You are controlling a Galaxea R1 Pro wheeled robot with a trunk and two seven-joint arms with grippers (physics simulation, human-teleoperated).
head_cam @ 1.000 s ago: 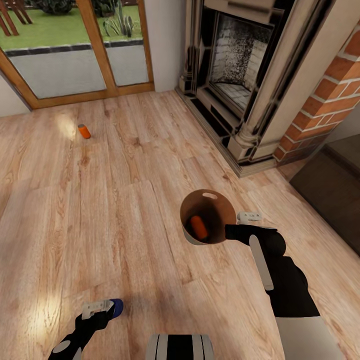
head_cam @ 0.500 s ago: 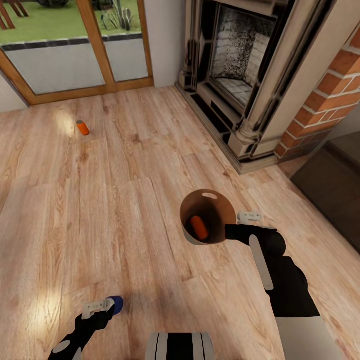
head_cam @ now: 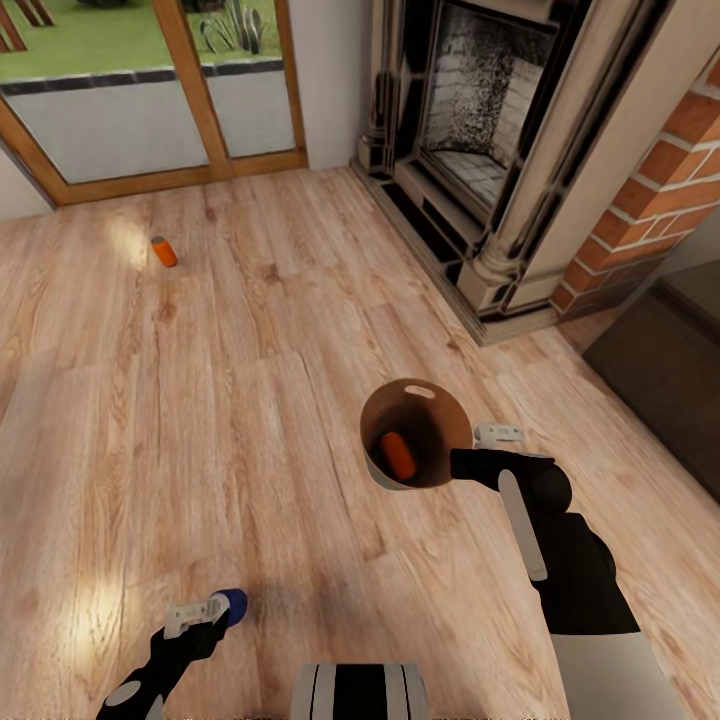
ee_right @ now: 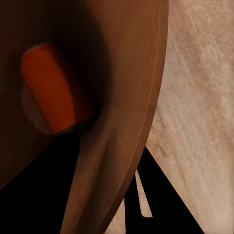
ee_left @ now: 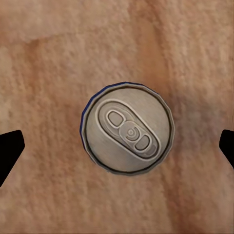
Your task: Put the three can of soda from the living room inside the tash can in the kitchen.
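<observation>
At the far left of the head view, glass doors (head_cam: pixel 150 90) in a wood frame look out on grass. On the pale wood floor (head_cam: pixel 230 420) in front of them an orange can (head_cam: pixel 163 251) stands upright, well apart from everything else.

Low at the left, the left gripper (head_cam: pixel 205 610) hangs over the floor with a blue can (head_cam: pixel 232 604) just beside its pale fingers. In the left wrist view that blue can (ee_left: pixel 126 129) is seen from straight above, upright, its silver top and pull tab facing the camera. The gripper's two dark fingertips (ee_left: pixel 9 148) sit at the opposite edges of that picture, spread wide, with bare floor between each tip and the can; nothing is pinched.

Toward the middle, the bin (head_cam: pixel 440 420) is carried off the floor, tipped so its brown inside and oval handle slot face the head camera. A second orange can (head_cam: pixel 398 455) lies inside it against the lower wall. The right wrist view shows the same can (ee_right: pixel 51 87) resting deep in the brown bin (ee_right: pixel 131 97).

The right gripper (head_cam: pixel 478 452) meets the bin at its rim on the right side, pressed onto the wall and holding it up.

Behind, at the right, stands a fireplace (head_cam: pixel 480 130) with red brick (head_cam: pixel 670 190) beside it.
</observation>
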